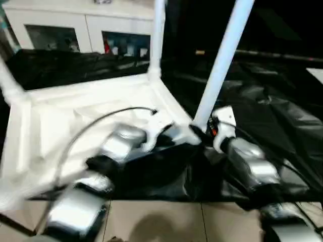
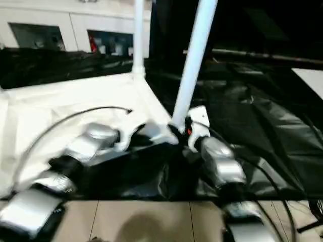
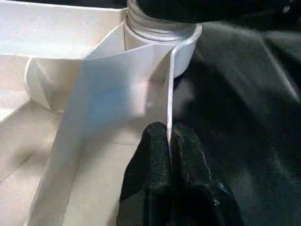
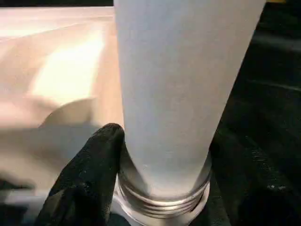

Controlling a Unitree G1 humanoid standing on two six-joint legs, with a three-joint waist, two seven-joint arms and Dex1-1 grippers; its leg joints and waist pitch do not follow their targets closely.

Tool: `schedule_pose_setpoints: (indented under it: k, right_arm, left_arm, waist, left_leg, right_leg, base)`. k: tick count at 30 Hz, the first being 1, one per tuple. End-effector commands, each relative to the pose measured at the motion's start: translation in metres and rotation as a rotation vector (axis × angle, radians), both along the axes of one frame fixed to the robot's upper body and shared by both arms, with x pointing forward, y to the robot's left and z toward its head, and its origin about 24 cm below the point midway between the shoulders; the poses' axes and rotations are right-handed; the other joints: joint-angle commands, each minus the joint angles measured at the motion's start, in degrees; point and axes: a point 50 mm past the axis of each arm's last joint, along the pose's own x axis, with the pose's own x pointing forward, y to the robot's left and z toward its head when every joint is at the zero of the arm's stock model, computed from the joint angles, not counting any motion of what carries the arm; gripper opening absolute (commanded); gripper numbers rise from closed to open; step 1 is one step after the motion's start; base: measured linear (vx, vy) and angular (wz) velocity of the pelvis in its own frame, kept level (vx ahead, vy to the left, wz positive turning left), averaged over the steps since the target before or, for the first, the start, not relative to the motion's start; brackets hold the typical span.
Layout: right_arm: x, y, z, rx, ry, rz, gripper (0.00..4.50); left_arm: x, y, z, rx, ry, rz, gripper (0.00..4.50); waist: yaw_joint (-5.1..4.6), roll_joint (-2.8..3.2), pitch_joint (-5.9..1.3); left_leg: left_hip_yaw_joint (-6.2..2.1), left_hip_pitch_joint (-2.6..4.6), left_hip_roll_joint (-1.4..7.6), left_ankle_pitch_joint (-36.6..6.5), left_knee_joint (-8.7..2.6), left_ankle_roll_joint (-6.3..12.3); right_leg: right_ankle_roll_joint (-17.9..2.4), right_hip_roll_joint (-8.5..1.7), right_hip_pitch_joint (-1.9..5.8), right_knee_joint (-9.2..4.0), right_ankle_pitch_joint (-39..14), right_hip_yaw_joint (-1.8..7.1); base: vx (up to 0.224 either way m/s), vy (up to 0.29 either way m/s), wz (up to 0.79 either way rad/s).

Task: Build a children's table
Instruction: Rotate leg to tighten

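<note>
The white tabletop (image 1: pixel 75 116) lies upside down on a black sheet. One white leg (image 1: pixel 222 60) stands tilted in the near right corner socket (image 4: pixel 162 202), its screw thread showing at the base. Another leg (image 1: pixel 158 35) stands upright in the far right corner, and part of a third leg (image 1: pixel 9 83) rises at the far left. My left gripper (image 3: pixel 168 132) is shut on the thin raised rim (image 3: pixel 170 84) just beside the near right socket. At the foot of the tilted leg, my right gripper (image 4: pixel 164 141) is shut on it, one black finger (image 4: pixel 89 179) on each side.
A white glass-fronted cabinet (image 1: pixel 81 25) stands behind the tabletop. The crumpled black sheet (image 1: pixel 262 116) spreads far to the right. Tiled floor (image 1: pixel 161 222) lies at the near edge. A grey cable (image 1: pixel 91 123) arcs over my left forearm.
</note>
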Motion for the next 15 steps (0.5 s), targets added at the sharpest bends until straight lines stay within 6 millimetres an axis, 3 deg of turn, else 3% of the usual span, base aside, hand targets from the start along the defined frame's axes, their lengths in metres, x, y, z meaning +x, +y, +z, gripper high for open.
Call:
schedule_pose_setpoints:
  k: [1, 6, 8, 14, 15]
  right_arm:
    - [-0.007, 0.006, -0.023, 0.005, 0.126, -0.028, 2.54]
    - [-0.001, 0.025, -0.013, 0.016, 0.087, 0.079, 2.54]
    - [0.0, 0.027, -0.007, 0.036, 0.06, 0.127, 3.1]
    - [0.007, 0.009, 0.014, 0.027, -0.005, 0.232, 3.58]
    - [0.005, -0.001, 0.021, 0.002, -0.018, 0.329, 3.67]
  left_arm:
    - [0.005, -0.012, 0.011, -0.08, -0.039, 0.049, 0.0]
    - [0.009, -0.012, 0.015, -0.055, -0.073, 0.034, 0.0]
    - [0.01, -0.008, 0.014, -0.034, -0.082, 0.02, 0.0]
    - [0.009, 0.003, 0.017, -0.05, -0.075, -0.067, 0.0]
    - [0.009, 0.008, 0.019, -0.063, -0.063, -0.105, 0.0]
  waist:
    - [-0.18, 0.07, -3.21]
    - [-0.21, 0.15, -3.27]
    - [-0.06, -0.03, -3.26]
    - [0.35, -0.24, -3.4]
    - [0.38, -0.23, -3.52]
  left_leg:
    - [-2.44, 1.37, 2.57, -23.5, -4.96, -2.13]
    - [-2.06, 1.05, 2.51, -20.9, -5.02, -0.62]
    - [-1.91, 1.04, 2.52, -20.2, -4.93, 0.04]
    - [-1.79, 0.6, 2.54, -16.7, -4.83, 1.52]
    - [-1.65, 0.62, 2.56, -15.9, -4.69, 1.95]
  right_leg:
    - [-8.1, -3.87, 0.93, -5.96, -26.3, 2.06]
    - [-10.1, -3.74, 1.13, -5.42, -19.9, 2.4]
    - [-10.4, -3.87, 1.22, -5.4, -19.5, 2.47]
    - [-10.7, -3.92, 1.76, -5.27, -19.2, 2.43]
    - [-11.1, -3.87, 1.68, -5.11, -18.0, 2.49]
  base:
    - [0.0, 0.0, 0.0]
    - [0.0, 0.0, 0.0]
    - [0.0, 0.0, 0.0]
    - [0.0, 0.0, 0.0]
    - [0.0, 0.0, 0.0]
